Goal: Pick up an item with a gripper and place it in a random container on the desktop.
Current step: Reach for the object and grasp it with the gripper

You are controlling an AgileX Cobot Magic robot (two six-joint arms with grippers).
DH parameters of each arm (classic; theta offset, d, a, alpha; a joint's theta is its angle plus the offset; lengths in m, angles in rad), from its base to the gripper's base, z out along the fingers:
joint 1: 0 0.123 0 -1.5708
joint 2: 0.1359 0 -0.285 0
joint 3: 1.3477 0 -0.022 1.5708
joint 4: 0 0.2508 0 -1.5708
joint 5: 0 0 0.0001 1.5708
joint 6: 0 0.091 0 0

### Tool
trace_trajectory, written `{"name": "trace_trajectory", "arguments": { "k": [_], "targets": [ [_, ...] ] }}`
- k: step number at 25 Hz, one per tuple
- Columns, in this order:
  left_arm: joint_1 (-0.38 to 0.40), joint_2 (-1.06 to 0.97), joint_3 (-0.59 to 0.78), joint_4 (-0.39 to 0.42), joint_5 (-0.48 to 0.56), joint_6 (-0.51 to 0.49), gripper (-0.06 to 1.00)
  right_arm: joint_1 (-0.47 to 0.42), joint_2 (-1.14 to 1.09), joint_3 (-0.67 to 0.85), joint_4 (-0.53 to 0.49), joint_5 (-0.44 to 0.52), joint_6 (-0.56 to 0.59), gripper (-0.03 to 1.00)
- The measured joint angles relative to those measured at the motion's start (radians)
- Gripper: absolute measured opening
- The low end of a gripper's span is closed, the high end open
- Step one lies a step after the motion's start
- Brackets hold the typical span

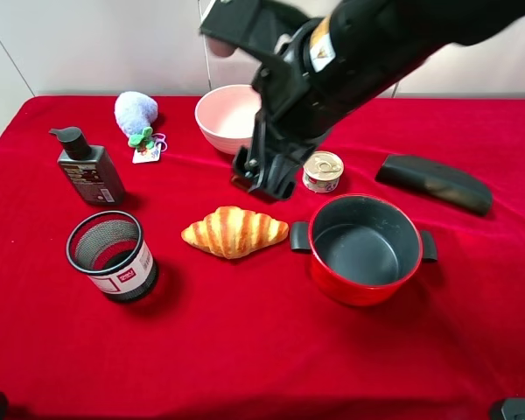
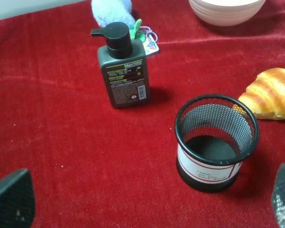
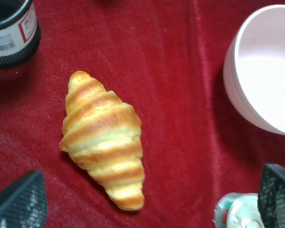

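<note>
The golden-brown croissant [image 1: 234, 232] lies on the red cloth desktop [image 1: 245, 350], just left of the red pot [image 1: 365, 249], whose dark inside holds nothing. My right gripper [image 1: 262, 181] hangs open above the cloth behind the croissant, between the pink bowl and the tin can. In the right wrist view the croissant [image 3: 104, 140] lies between the two spread fingers of this gripper [image 3: 149, 199]. My left gripper [image 2: 147, 197] is open and empty, held back from the black mesh cup [image 2: 216, 142]. The croissant's end [image 2: 270, 95] shows beyond the cup.
A pale pink bowl [image 1: 230, 118] and a small tin can [image 1: 322, 171] stand behind the croissant. The black mesh cup [image 1: 112, 255], a dark pump bottle [image 1: 87, 168] and a blue plush toy [image 1: 136, 114] are on the left. A black case [image 1: 433, 182] lies at the back right.
</note>
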State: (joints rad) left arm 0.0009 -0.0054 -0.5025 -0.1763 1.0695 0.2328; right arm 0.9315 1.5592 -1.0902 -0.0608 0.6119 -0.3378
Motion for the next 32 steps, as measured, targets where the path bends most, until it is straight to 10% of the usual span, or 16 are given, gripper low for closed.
{"name": "trace_trajectory", "arguments": {
  "k": [32],
  "targets": [
    [0.0, 0.0, 0.0, 0.0, 0.0, 0.0, 0.99, 0.071, 0.353, -0.09, 0.028, -0.111, -0.047, 0.69]
  ]
}}
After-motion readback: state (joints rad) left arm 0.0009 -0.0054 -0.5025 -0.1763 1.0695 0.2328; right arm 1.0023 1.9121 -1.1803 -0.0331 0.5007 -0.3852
